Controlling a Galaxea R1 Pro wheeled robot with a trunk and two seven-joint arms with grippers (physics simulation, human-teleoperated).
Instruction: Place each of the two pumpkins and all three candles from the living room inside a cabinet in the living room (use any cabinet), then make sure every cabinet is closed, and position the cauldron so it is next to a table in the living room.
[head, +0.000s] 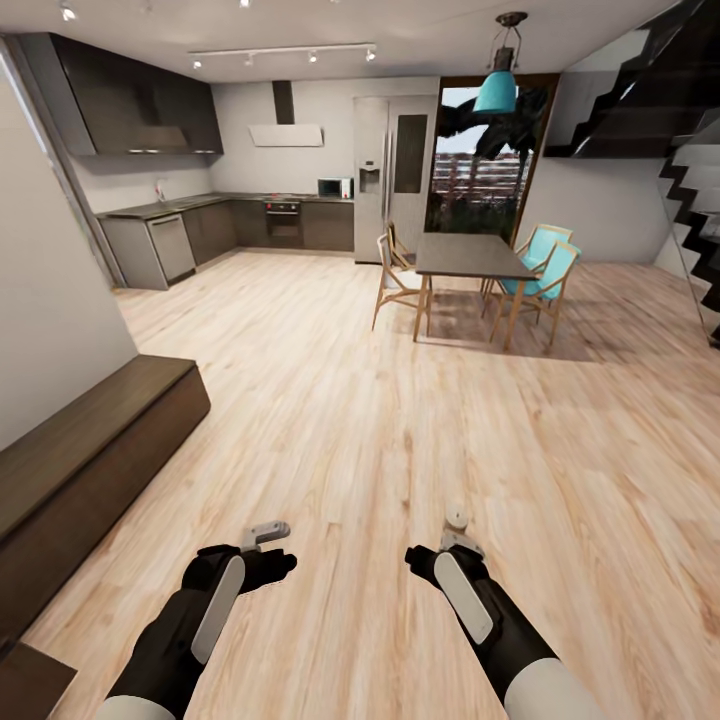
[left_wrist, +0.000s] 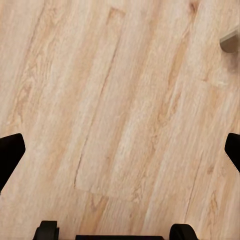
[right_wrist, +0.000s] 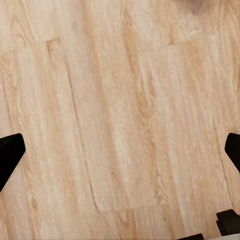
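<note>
The cabinet (head: 95, 450), a long low dark brown unit, runs along the left wall with a front standing open at its near end. My left gripper (head: 272, 555) hangs over bare wood floor a little right of the cabinet's near end. My right gripper (head: 430, 550) hangs level with it further right. In the left wrist view the left gripper (left_wrist: 120, 150) is open, its black fingertips (left_wrist: 10, 152) far apart over floorboards. The right gripper (right_wrist: 120, 152) is open the same way, with nothing between its fingertips (right_wrist: 11, 155). A candle stands on the floor just beyond my right gripper; the pumpkins and cauldron are out of view.
A wide stretch of wood floor (head: 380, 400) leads ahead. A dark dining table (head: 470, 258) with wooden and teal chairs (head: 545, 280) stands at the back right. Kitchen counters (head: 200, 225) line the far wall, and a staircase (head: 690, 150) rises at the right.
</note>
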